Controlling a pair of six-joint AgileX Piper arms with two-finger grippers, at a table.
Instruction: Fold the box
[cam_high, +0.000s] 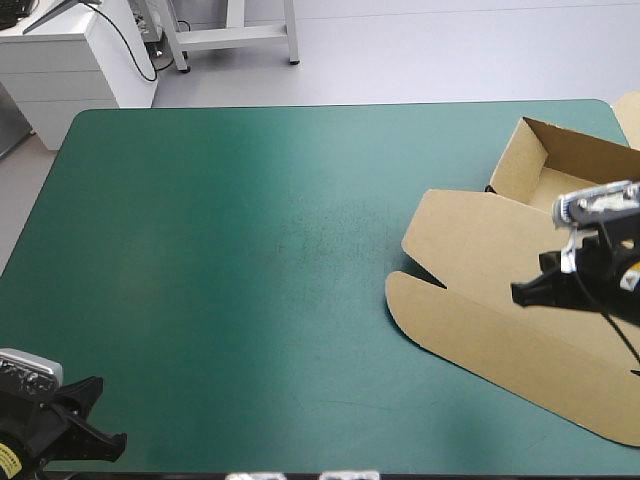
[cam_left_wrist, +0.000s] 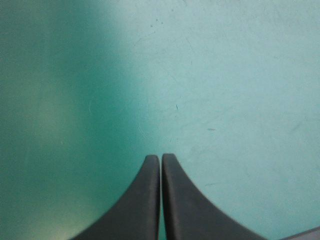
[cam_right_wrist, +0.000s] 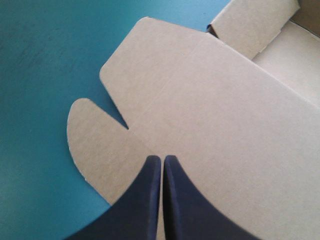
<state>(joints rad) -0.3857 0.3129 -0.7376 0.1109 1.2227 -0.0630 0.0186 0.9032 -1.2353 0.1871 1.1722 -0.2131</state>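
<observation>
High cam: above & behind the robot, facing fwd and down, far off. It takes in the whole table (cam_high: 200, 300), far edge near the top.

Left wrist cam: above the left gripper (cam_left_wrist: 161, 157), looks along it, steeply down, v. close. Only teal-green cover (cam_left_wrist: 225, 75) lies ahead of the fingers (cam_left_wrist: 142, 200).

Right wrist cam: same mount on the right gripper (cam_right_wrist: 162, 158), also close, looking down on the box (cam_right_wrist: 210, 110). Flat board lies under and ahead of the fingers, raised part farther ahead.

Shared: high & right wrist both catch the box's rounded tab (cam_right_wrist: 95, 140). High & left wrist share bare cover ahead of the left fingers.
</observation>
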